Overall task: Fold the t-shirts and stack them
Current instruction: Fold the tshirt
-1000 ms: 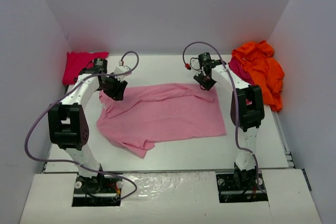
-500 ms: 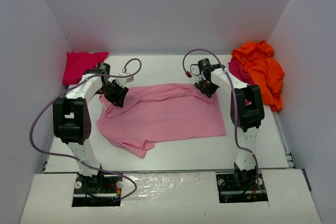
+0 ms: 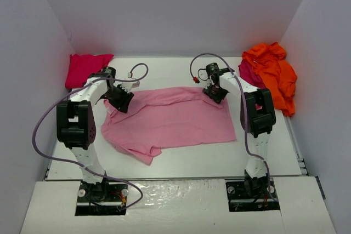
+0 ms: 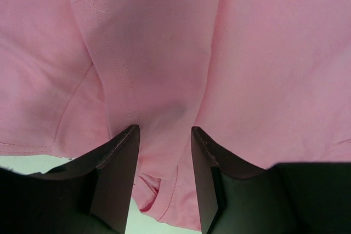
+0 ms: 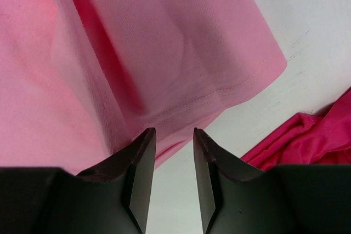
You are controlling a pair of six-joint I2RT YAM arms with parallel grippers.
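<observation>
A light pink t-shirt (image 3: 170, 121) lies spread flat in the middle of the table. My left gripper (image 3: 122, 101) is down on its far left sleeve. In the left wrist view that gripper (image 4: 164, 130) is open, its fingers astride a stitched fold of pink cloth (image 4: 164, 53). My right gripper (image 3: 215, 92) is at the shirt's far right corner. It is open too (image 5: 173, 131), with the pink hem (image 5: 219, 100) at its tips and bare table between the fingers. A red t-shirt (image 3: 85, 68) lies at the back left. An orange t-shirt (image 3: 271, 75) is heaped at the back right over a dark crimson one (image 3: 248, 72).
White walls close in the table on the left, back and right. The crimson cloth (image 5: 307, 141) lies just right of my right gripper. Light purple cables loop off both wrists (image 3: 137, 75).
Both grippers have come down onto the far edge of the pink shirt. The left arm has drawn more upright. The shirt itself has barely shifted.
</observation>
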